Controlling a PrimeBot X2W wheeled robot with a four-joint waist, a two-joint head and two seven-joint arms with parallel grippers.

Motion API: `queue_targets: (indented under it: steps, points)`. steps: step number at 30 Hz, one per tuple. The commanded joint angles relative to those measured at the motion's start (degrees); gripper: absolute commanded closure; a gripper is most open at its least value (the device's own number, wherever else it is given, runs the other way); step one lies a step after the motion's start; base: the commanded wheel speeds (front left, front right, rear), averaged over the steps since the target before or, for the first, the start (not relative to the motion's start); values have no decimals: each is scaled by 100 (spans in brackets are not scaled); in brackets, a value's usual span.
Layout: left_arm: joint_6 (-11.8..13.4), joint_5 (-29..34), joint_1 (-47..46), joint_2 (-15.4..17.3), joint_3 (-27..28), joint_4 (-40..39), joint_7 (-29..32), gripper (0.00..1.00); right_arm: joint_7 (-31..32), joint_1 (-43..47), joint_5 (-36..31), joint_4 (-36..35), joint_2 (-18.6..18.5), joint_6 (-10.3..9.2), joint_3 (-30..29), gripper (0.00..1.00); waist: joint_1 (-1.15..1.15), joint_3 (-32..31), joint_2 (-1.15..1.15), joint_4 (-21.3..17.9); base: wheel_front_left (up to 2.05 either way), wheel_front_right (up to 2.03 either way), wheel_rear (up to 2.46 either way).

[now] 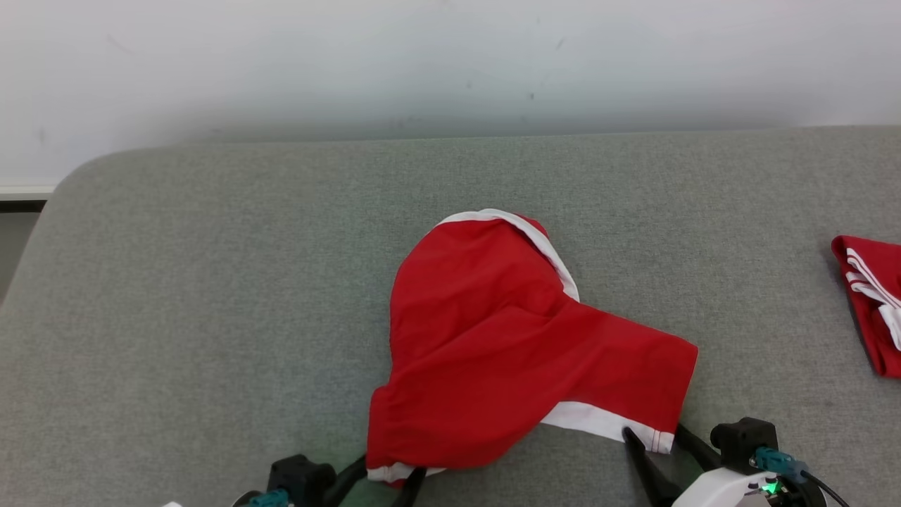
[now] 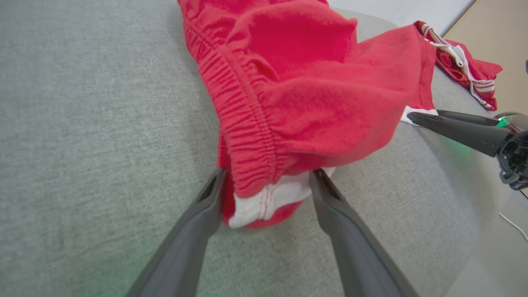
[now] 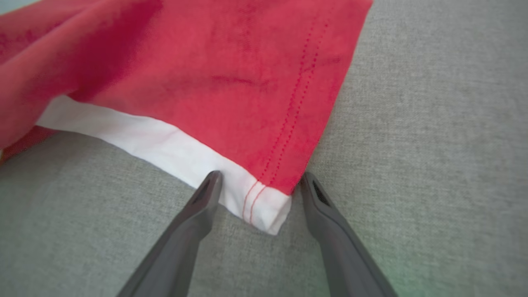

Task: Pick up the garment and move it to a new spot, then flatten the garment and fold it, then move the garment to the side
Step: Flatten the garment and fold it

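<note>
Left end effector [image 2: 268, 175] wide-open astride garment [image 1: 493, 338] waistband corner | right end effector [image 3: 260, 176] likewise astride hem corner | we hold nothing, judging corners best for spreading

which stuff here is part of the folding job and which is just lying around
In the job: red garment with white trim; left claw and right claw, both open at its near corners.
Lying about: second red garment, at the grey cushion's right edge.

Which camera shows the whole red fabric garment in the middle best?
Head view: the red white-trimmed garment lies whole on the grey cushion. Left wrist view shows its gathered waistband; right wrist view, its stitched hem corner.
</note>
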Motion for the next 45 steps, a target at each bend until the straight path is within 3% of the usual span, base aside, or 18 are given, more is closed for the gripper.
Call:
queue_targets:
  steps: [1, 2, 3, 4, 5, 6, 7, 16, 23, 29, 38, 45]
  points:
    - [2, -43, -74, 36, -42, 30, -22, 2, 144, 2, 68, 155, 72, 1, 119, 0, 0, 18, 0, -11, 0, 0, 0]
    - [2, -86, -103, 42, -83, 55, -25, 20, 179, -23, 108, 196, 92, 1, 157, 0, 0, 28, 0, -17, 0, 0, 0]
    - [2, -124, -130, 47, -122, 88, -32, 47, 240, -49, 178, 234, 118, 2, 215, 8, 0, 35, 0, -20, 0, 0, 0]
    - [2, -169, -155, 50, -173, 121, -32, 56, 284, -71, 238, 261, 131, 11, 276, 45, 0, 41, 0, -23, 0, 0, 0]
    - [2, -213, -180, 46, -218, 149, -39, 67, 320, -90, 311, 280, 137, 17, 329, 71, 0, 45, 0, -24, 0, 0, 0]
    - [2, -247, -205, 44, -261, 173, -59, 81, 314, -115, 412, 275, 145, 20, 382, 93, 0, 44, 0, -23, 0, 0, 0]
    - [2, -282, -221, 42, -298, 203, -73, 98, 291, -129, 506, 252, 153, 21, 413, 100, 0, 38, 0, -23, 0, 0, 0]
    - [2, -1219, -225, 174, -509, -76, -10, 100, 218, -134, 2011, -562, -191, 4, 190, 100, 0, -200, 0, -85, 0, 0, 0]
    - [2, -2506, -145, 609, -301, -1568, 391, 100, 586, 183, 3367, -1979, -849, 2, -165, 100, 0, -527, 0, -196, 0, 0, 0]
    - [34, -3089, -142, 955, -73, -2764, 786, 100, 840, 495, 4171, -3166, -1357, 2, -461, 100, 0, -777, 0, -294, 0, 0, 0]
    - [348, -3607, -129, 1299, 167, -4523, 1302, 100, 992, 1107, 5154, -5067, -2083, 2, -1251, 100, 0, -953, 0, -394, 0, 0, 0]
    - [705, -3768, -180, 1703, 511, -5630, 1570, 100, 1035, 1512, 5910, -6202, -2556, 1, -2279, 100, 0, -932, 0, -488, 0, 0, 0]
